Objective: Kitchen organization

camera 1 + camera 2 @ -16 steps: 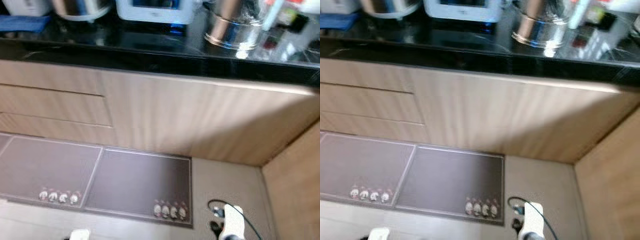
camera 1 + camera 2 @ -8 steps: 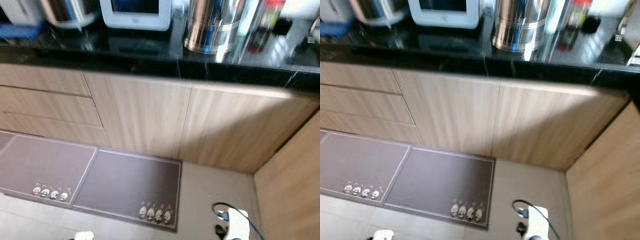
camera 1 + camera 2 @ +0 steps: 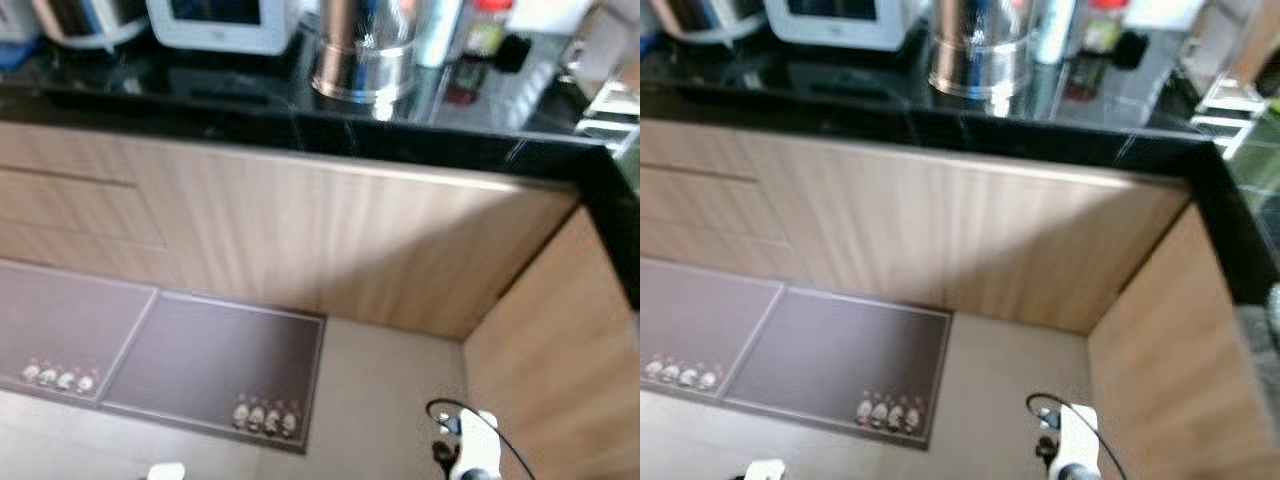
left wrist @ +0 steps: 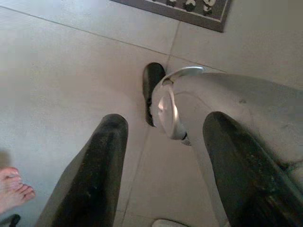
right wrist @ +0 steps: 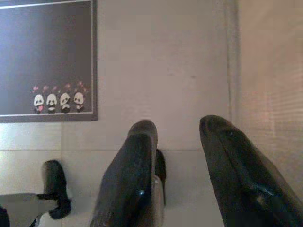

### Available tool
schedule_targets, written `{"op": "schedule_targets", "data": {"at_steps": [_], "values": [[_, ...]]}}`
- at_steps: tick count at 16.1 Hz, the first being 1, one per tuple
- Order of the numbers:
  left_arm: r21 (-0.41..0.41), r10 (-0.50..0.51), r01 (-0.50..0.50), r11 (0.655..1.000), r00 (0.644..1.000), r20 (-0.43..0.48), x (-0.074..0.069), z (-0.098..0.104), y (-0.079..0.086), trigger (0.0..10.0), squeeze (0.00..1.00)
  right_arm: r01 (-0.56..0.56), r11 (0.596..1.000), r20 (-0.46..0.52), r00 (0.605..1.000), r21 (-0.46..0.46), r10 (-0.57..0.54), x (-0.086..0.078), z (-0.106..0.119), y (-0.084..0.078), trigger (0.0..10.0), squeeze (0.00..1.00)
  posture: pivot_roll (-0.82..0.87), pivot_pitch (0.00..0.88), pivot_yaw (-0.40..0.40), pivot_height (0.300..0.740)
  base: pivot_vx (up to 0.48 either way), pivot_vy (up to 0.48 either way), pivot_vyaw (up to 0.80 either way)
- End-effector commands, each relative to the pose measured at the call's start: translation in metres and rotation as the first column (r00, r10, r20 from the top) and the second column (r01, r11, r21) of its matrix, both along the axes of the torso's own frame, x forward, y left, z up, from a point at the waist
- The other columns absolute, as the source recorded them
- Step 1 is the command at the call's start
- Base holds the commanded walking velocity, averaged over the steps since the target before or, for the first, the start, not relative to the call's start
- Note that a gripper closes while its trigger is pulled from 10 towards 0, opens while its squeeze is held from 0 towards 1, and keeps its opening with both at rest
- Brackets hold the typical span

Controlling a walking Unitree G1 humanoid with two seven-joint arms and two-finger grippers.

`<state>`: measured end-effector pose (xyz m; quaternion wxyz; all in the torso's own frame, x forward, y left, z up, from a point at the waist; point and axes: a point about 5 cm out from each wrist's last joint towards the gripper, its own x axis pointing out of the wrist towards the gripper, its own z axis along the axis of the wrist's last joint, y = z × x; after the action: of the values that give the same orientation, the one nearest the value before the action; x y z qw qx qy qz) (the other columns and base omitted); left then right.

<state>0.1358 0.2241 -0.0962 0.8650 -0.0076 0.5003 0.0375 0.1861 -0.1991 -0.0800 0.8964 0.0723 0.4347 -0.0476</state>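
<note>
Approach step, nothing grasped: left end effector (image 4: 161,175) and right end effector (image 5: 182,175) hang wide, empty over floor; next, close on table (image 3: 300,110) and choose an item.

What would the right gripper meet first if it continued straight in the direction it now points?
Probably the bare floor. The right gripper hangs open, pointing down between the panda mat and the wooden cabinet side; depth is unclear.

The left hand (image 4: 163,156), fingers parted, hangs above the tiled floor (image 4: 61,71).
</note>
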Motion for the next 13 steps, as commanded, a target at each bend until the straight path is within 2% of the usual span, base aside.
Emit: {"op": "schedule_targets", "data": {"at_steps": [1,13], "values": [[-0.005,0.001,-0.002,1.0,1.0,-0.025,-0.0067,-0.0022,0.0013,10.0,0.0,-0.013,1.0,-0.026,1.0,0.024,0.013,-0.0046,-0.0041,0.0108,10.0,0.0,0.1,0.079,-0.042,0.74,0.0,0.0,-0.69],[-0.013,0.01,-0.01,1.0,1.0,-0.019,-0.0051,-0.0018,0.0007,10.0,0.0,-0.032,0.999,-0.041,0.999,0.013,0.033,-0.0057,-0.005,0.0122,10.0,0.0,0.11,0.109,-0.046,0.74,0.0,0.0,-0.66]]}}
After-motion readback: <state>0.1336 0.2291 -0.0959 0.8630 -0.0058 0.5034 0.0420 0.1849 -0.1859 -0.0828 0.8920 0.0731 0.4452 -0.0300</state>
